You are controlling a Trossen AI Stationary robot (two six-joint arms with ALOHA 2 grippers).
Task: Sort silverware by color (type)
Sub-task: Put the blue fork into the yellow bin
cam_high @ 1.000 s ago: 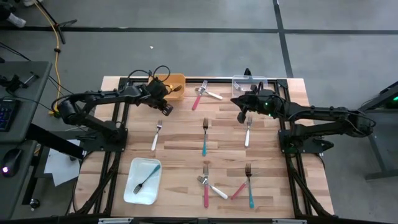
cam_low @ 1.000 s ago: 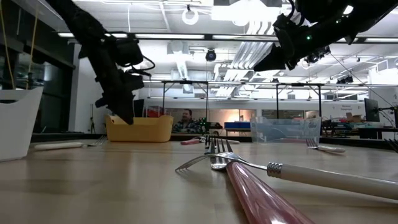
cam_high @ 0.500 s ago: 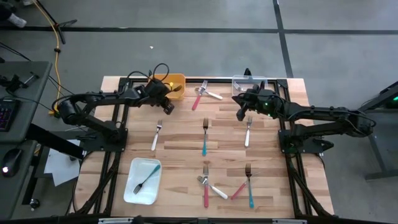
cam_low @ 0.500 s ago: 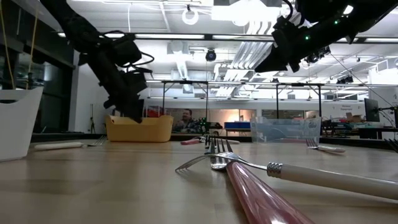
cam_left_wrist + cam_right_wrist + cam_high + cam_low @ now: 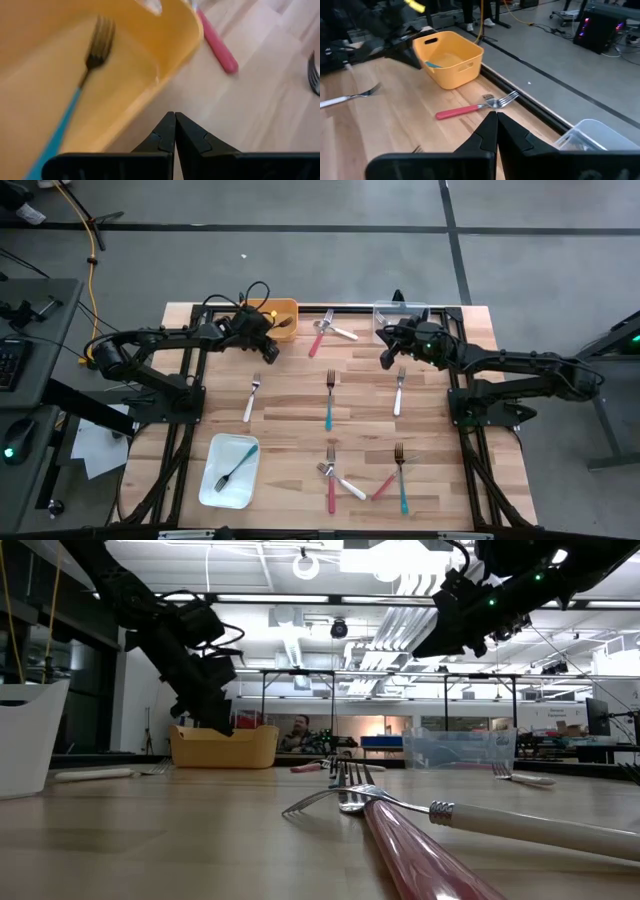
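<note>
Small forks lie flat on the wooden table. In the high view there is a white fork (image 5: 252, 398), a teal fork (image 5: 328, 404) and another white fork (image 5: 399, 392) mid-table. A red fork (image 5: 319, 337) and a white one (image 5: 341, 331) lie crossed by the far edge. Several more (image 5: 345, 480) lie near the front. A teal fork (image 5: 75, 100) lies inside the yellow bin (image 5: 279, 314). My left gripper (image 5: 267, 352) hangs shut and empty just in front of that bin. My right gripper (image 5: 386, 360) hangs shut and empty in front of the clear bin (image 5: 401, 313).
A white tray (image 5: 216, 486) at the near left holds one teal fork (image 5: 236, 465). The yellow bin and the clear bin stand along the far edge. In the low view a red fork and a white fork (image 5: 470, 820) lie crossed close to the camera. A person (image 5: 297, 732) shows far behind.
My left gripper has moved toward the far edge and a little up, closing in on the yellow bin's front wall, and has stayed shut. No fork has moved.
</note>
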